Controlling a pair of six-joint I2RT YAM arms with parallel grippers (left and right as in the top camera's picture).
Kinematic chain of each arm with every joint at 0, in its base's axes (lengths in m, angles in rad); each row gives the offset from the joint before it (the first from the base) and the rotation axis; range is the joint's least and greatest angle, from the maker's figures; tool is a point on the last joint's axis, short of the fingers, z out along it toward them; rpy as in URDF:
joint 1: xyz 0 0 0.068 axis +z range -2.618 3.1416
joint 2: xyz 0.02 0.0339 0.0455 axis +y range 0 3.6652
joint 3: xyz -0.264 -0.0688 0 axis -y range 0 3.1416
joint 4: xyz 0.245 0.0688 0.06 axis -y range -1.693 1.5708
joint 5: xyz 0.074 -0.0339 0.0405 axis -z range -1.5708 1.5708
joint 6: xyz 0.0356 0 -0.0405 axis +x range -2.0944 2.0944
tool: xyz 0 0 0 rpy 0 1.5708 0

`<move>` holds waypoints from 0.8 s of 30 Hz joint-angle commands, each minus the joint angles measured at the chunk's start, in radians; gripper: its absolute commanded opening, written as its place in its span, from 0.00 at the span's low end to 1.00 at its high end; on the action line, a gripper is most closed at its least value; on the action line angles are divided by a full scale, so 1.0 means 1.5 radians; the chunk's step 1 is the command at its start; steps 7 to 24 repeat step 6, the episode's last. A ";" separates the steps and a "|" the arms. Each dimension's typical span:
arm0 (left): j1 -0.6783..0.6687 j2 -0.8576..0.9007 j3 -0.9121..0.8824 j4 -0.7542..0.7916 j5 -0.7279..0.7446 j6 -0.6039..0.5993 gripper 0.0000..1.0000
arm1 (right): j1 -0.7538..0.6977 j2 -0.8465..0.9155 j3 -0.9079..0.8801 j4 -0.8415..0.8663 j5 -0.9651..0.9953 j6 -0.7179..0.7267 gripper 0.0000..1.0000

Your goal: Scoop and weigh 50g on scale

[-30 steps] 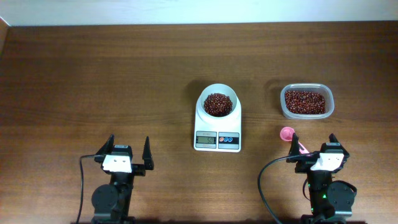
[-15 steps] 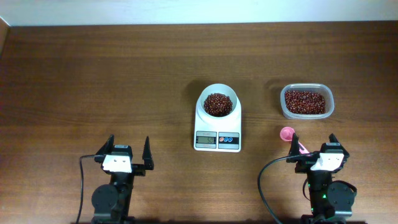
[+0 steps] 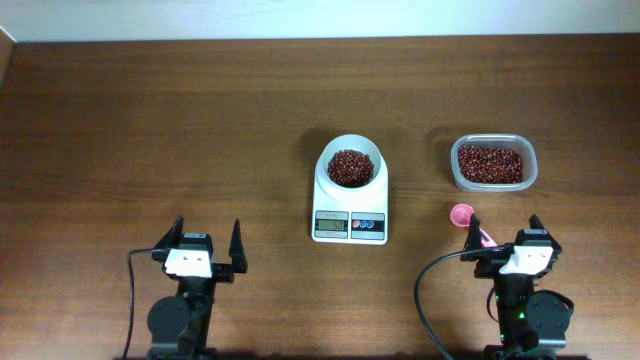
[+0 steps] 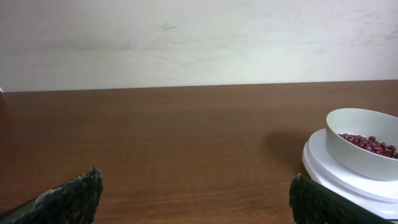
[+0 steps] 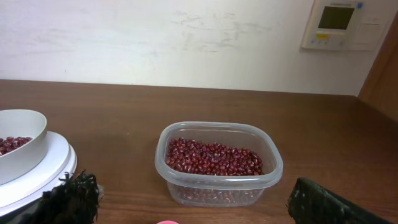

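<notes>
Two grippers sit at the near edge, both w/ fingers spread wide, neither pinching anything: left gripper (image 3: 208, 230) low-left, right gripper (image 3: 503, 228) low-right. Scale (image 3: 350, 204) is mid-table, its white bowl (image 3: 327, 160) carrying a heap of red-brown beans (image 3: 349, 168). Clear tub (image 3: 531, 170) stands to the scale's right, apart from it, w/ more beans inside. Pink scoop (image 3: 463, 214) lies on the wood btwn tub and right gripper, handle pointing toward that gripper.

In the lower part of the overhead view, the left hand (image 3: 208, 230) and the right hand (image 3: 503, 228) both stand wide open and empty.
</notes>
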 commanded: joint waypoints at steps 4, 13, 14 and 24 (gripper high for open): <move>0.001 -0.003 -0.006 0.001 -0.009 -0.009 0.99 | 0.004 -0.006 -0.004 -0.003 0.003 0.000 0.99; 0.001 -0.003 -0.006 0.001 -0.009 -0.009 0.99 | 0.004 -0.006 -0.004 -0.003 0.003 0.000 0.99; 0.001 -0.003 -0.006 0.001 -0.009 -0.009 0.99 | 0.004 -0.006 -0.004 -0.003 0.003 0.000 0.99; 0.001 -0.003 -0.006 0.001 -0.009 -0.009 0.99 | 0.004 -0.006 -0.004 -0.003 0.003 0.000 0.99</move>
